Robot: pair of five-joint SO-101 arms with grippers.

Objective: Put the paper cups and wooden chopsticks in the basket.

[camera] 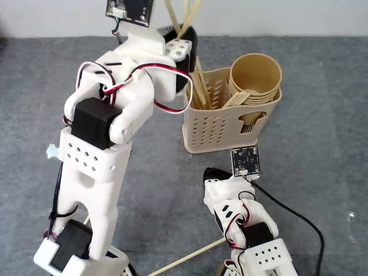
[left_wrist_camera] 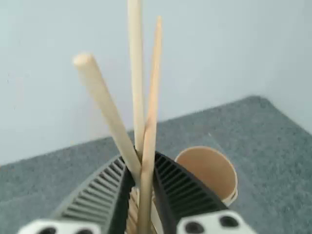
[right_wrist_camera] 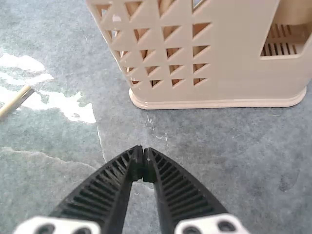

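A beige slotted basket (camera: pixel 215 129) stands on the grey carpet, and a stack of paper cups (camera: pixel 256 77) sits in its right part. Several wooden chopsticks (camera: pixel 201 89) lean in its left part. My left gripper (camera: pixel 185 43) hangs over the basket's left end, shut on a few upright chopsticks (camera: pixel 184 12). In the left wrist view those chopsticks (left_wrist_camera: pixel 138 87) rise from between the jaws of the left gripper (left_wrist_camera: pixel 141 173), with a paper cup (left_wrist_camera: pixel 209 168) below. My right gripper (right_wrist_camera: pixel 142 163) is shut on nothing, low over the carpet in front of the basket (right_wrist_camera: pixel 219 58).
One loose chopstick (camera: pixel 190 257) lies on the carpet at the front, between the two arm bases; the end (right_wrist_camera: pixel 14 100) of another shows in the right wrist view. A black cable (camera: pixel 299 221) runs from the right arm toward the front right.
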